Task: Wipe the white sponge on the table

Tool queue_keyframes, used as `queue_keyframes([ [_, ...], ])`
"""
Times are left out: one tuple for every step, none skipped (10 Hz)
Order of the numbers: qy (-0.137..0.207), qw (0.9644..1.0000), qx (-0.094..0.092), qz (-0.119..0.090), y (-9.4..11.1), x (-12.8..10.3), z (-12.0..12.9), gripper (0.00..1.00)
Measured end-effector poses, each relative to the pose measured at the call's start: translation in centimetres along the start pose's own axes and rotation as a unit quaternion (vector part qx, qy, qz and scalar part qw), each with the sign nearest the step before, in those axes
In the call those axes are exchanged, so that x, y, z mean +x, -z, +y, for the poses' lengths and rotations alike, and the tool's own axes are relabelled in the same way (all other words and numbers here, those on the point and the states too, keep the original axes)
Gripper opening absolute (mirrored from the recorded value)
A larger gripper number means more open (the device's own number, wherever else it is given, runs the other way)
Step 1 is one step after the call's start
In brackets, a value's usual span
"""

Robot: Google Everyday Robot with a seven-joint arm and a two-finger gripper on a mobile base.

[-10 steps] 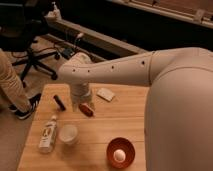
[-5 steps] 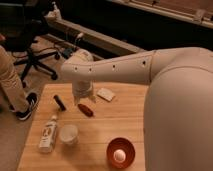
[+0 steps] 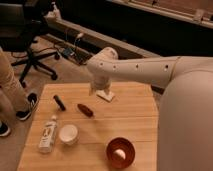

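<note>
Off-white and flat, your sponge (image 3: 106, 95) lies as a small rectangular block at the far middle of the table (image 3: 135, 125). Your gripper (image 3: 94, 89) hangs well above the table, fingers spread, holding nothing. Nearer you lie a dark red object (image 3: 84, 110), a cup (image 3: 68, 134), a bottle (image 3: 48, 134) and a bowl (image 3: 120, 152).

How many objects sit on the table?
6: sponge far-centre; black stick and brown item mid-left; bottle, cup, red bowl near edge. The arm may hide more.
</note>
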Motion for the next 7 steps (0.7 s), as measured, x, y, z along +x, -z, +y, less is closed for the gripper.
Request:
queue_keyframes([
  [-0.008, 1.0, 0.004, 0.003, -1.0, -1.1, -1.3, 0.65],
  [-0.016, 0.9998, 0.003, 0.007, -2.1, -2.0, -2.3, 0.65],
  [-0.022, 0.9997, -0.001, 0.009, -3.0, -2.8, -3.1, 0.65],
  [-0.032, 0.9993, -0.011, 0.014, -4.2, -3.7, -3.7, 0.65],
  [-0.043, 0.9986, -0.025, 0.019, -5.3, -4.5, -4.2, 0.65],
  [-0.049, 0.9979, -0.036, 0.024, -6.2, -5.1, -4.5, 0.65],
  [-0.053, 0.9972, -0.043, 0.031, -7.0, -5.4, -4.8, 0.65],
])
